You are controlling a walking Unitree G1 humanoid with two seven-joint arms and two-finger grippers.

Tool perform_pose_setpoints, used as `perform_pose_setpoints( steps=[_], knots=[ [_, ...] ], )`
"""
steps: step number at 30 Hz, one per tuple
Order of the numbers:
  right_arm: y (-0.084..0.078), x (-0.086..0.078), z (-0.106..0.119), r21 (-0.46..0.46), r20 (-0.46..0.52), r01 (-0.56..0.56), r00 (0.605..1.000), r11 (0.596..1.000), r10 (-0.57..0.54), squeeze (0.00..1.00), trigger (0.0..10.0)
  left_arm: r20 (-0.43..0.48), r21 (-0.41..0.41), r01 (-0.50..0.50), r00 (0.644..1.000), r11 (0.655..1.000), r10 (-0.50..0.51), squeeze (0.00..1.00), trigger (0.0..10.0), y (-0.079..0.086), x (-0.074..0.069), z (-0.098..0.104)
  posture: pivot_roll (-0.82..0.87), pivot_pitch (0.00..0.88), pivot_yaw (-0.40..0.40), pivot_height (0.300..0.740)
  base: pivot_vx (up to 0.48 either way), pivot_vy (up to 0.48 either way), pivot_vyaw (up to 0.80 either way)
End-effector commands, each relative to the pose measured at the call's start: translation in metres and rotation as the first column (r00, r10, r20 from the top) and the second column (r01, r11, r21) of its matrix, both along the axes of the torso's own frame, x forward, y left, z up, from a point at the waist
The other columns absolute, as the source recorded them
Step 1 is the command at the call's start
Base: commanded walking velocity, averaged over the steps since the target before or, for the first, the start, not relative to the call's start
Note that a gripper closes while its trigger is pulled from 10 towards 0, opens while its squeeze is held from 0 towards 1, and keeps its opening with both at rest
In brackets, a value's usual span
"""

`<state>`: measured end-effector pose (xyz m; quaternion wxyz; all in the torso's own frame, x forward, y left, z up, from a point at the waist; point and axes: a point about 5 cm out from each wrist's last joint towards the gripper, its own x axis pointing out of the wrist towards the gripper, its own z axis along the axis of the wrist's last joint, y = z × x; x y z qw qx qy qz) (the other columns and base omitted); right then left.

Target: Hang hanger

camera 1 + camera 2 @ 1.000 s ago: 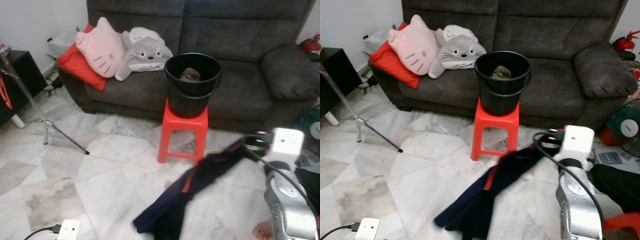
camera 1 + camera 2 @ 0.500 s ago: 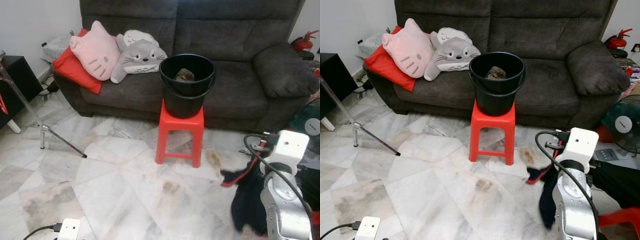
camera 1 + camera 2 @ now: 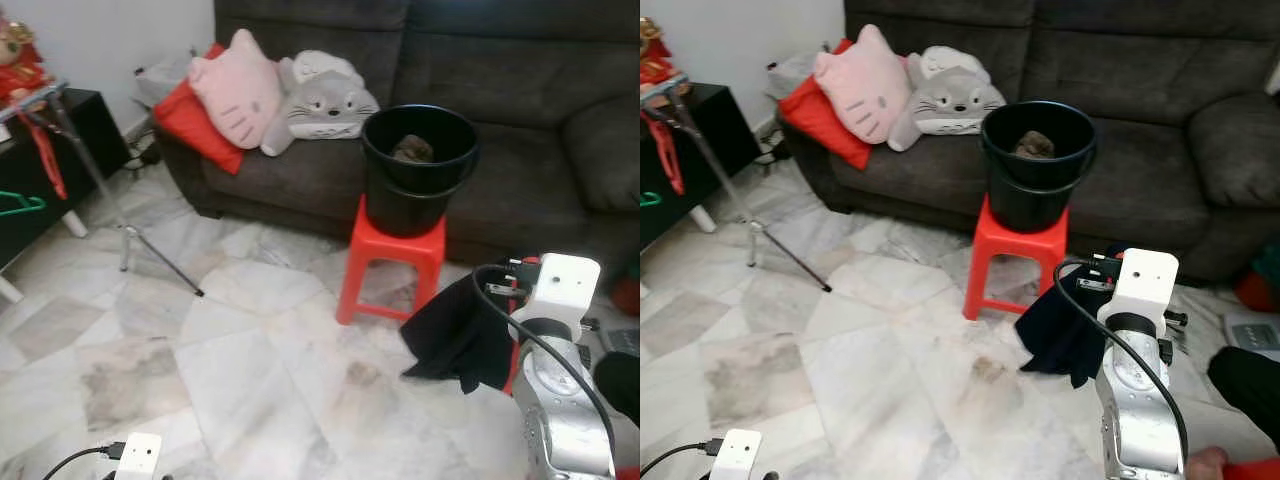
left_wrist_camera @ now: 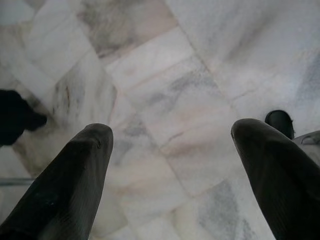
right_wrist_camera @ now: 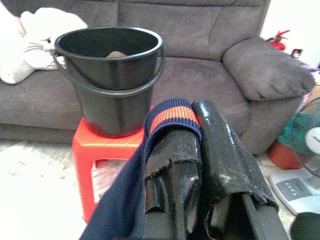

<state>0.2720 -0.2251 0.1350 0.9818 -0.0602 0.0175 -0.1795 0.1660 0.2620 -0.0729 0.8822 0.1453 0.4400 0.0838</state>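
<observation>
Your right gripper (image 5: 195, 150) is clenched on the garment (image 3: 1065, 325): soft, floppy, so keep hold at the collar; left gripper (image 4: 170, 155) is released.

navy garment (image 5: 125, 200) with orange band, black bucket (image 3: 418, 165), red stool (image 3: 393, 255), grey sofa (image 3: 540, 90).

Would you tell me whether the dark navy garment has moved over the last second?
Yes: the dark navy garment swung from the red plastic stool's front-left to its right.

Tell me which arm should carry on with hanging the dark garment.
Right, probably. The right gripper is shut on the dark garment, while the left gripper is open over bare floor.
</observation>
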Motion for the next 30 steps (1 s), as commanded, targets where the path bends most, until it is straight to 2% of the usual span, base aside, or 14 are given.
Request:
perform_pose_setpoints(
  steps=[1,30],
  knots=[
    [0.0023,0.0033,0.0074,-0.01,0.038,-0.01,0.999,1.0,0.01,0.0,10.0,-0.031,0.013,-0.001,1.0,1.0,0.001,0.0,10.0,0.0035,-0.0067,-0.0022,-0.19,0.031,0.043,0.74,0.0,0.0,0.56],
    [0.0031,0.0063,0.0073,-0.023,0.034,-0.032,0.999,0.999,0.032,0.0,10.0,-0.029,0.005,-0.013,0.999,1.0,0.014,0.0,10.0,0.0023,-0.0076,-0.0029,-0.18,0.0,0.03,0.74,0.0,0.0,0.56]
  ],
)
